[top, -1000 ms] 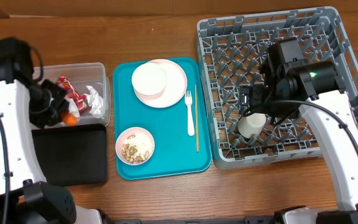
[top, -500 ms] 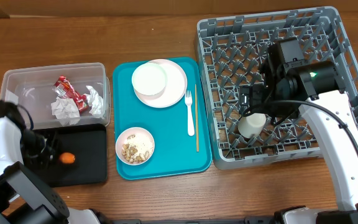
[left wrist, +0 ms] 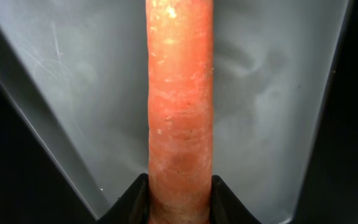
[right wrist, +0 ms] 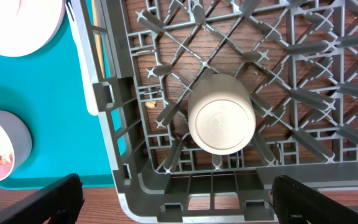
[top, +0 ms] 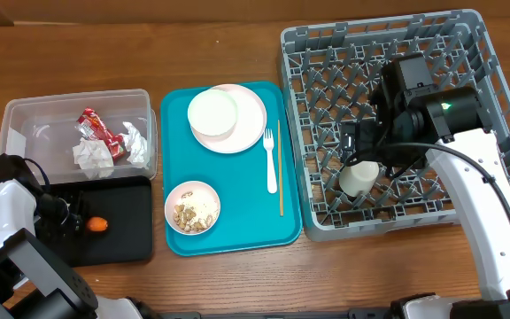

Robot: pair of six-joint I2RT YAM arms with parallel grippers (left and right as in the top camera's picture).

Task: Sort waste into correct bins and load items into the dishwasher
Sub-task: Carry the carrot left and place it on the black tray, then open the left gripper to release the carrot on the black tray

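Observation:
My left gripper (top: 80, 222) is starting to open around the small orange carrot (top: 97, 225), low over the black tray (top: 122, 244). In the left wrist view both jaws are loosening on either side of the carrot (left wrist: 179, 93) above the tray floor (left wrist: 278, 93). My right gripper (top: 359, 149) hangs open over the grey rack (top: 494, 106), right above a small white cup (top: 359, 178) standing upside down between the pegs. In the right wrist view its fingers sit far apart, and the cup (right wrist: 221, 118) lies beyond them.
The clear tub (top: 25, 124) holds a red wrapper (top: 96, 127) and white napkins (top: 91, 158). A teal tray (top: 237, 208) carries a plate (top: 251, 124) with an upturned bowl (top: 212, 113), a bowl of crumbs (top: 192, 206), a fork (top: 270, 159) and a wooden stick (top: 280, 168).
My left arm carried the carrot from over the clear tub forward to the black tray, then nearly stopped. The right arm and the cup have not moved.

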